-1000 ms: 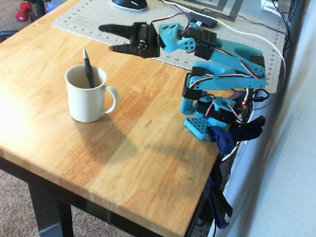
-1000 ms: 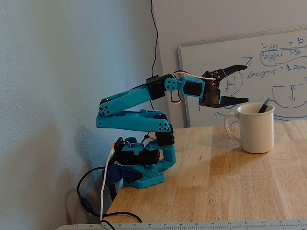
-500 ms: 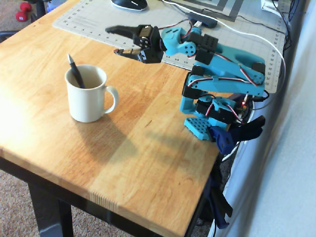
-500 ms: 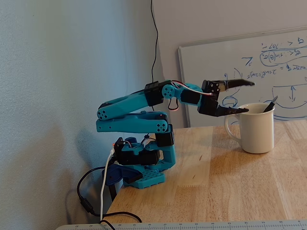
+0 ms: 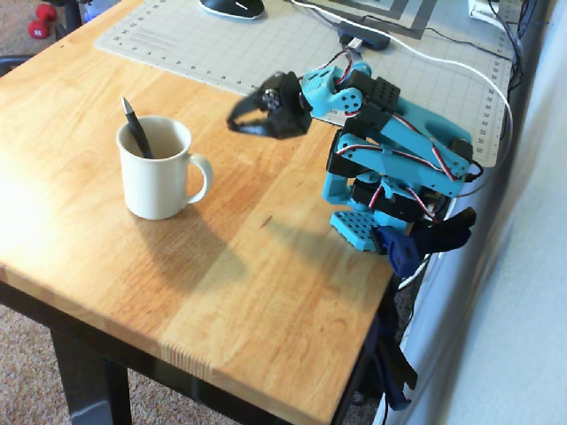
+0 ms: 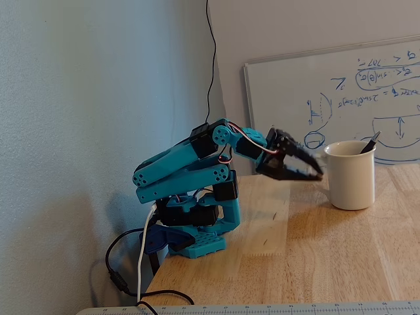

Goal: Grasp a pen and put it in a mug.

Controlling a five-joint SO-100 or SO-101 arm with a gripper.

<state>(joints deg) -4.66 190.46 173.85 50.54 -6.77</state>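
Observation:
The cream-white mug (image 5: 158,186) stands upright on the wooden table's left part in the overhead view, handle to the right. The dark pen (image 5: 135,127) stands inside it, leaning on the rim with its top sticking out to the upper left. In the fixed view the mug (image 6: 351,182) is at the right with the pen's end (image 6: 371,142) above its rim. My black gripper (image 5: 235,120) hovers above the table to the right of the mug, apart from it, with its jaws together and nothing in them. In the fixed view the gripper (image 6: 319,174) points at the mug's side.
The blue arm's base (image 5: 363,226) sits at the table's right edge. A grey cutting mat (image 5: 266,49) with a mouse (image 5: 232,7) and a white cable (image 5: 443,62) lies at the back. A whiteboard (image 6: 341,98) leans on the wall behind the mug.

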